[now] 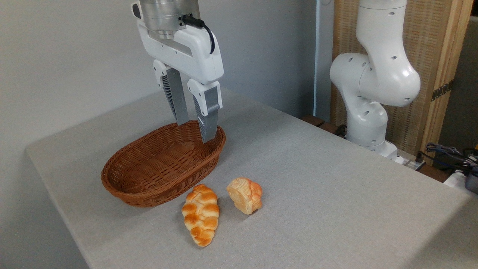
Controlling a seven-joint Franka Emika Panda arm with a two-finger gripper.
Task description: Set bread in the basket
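Observation:
The braided golden-orange bread lies on the grey table just in front of the basket, its pointed end toward the camera. The oval reddish-brown wicker basket sits left of centre with nothing inside. My gripper hangs above the basket's far right end, well above and behind the bread. It is open, and nothing sits between its grey fingers.
A shorter, paler bun with a flat cut face lies just right of the bread. The arm's white base stands at the table's far right edge, with cables beside it. The table's left edge runs near the basket.

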